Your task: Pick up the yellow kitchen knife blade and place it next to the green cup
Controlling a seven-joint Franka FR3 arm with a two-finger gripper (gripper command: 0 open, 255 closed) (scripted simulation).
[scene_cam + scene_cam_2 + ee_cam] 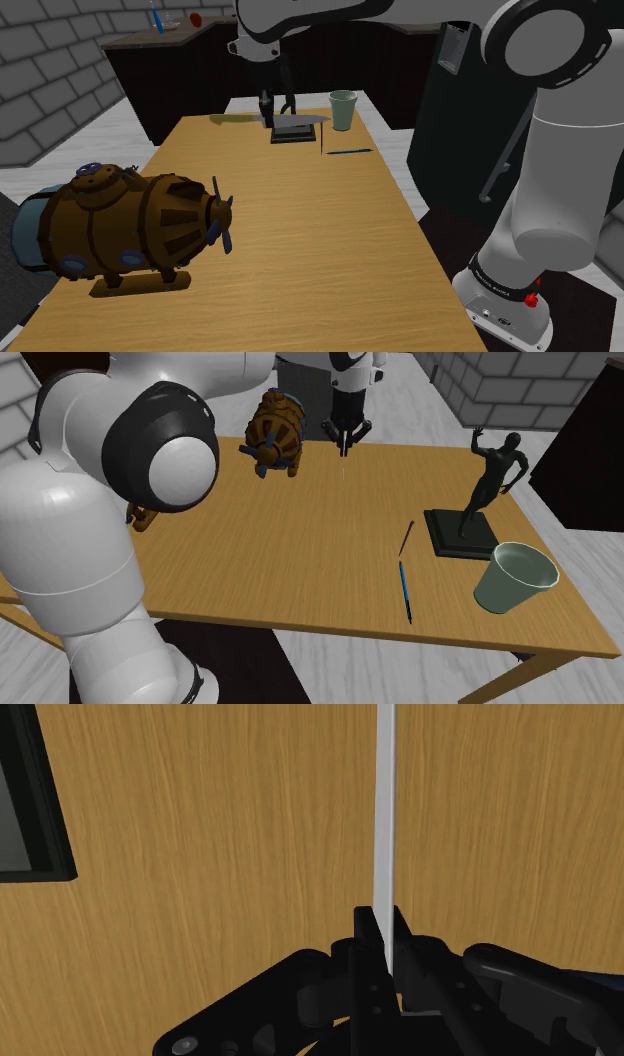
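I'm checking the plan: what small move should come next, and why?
Probably carry the knife toward the cup, skirting the statue: the end effector is shut on it, and the cup stands well away, beyond the statue.

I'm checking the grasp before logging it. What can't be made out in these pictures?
Wrist view: the knife blade in the tool runs off the edge, tip unseen; the statue base is cut off likewise.
Second exterior view: the arm hides part of a brown object at the left.
Shoulder view: countertop items, too small to name.
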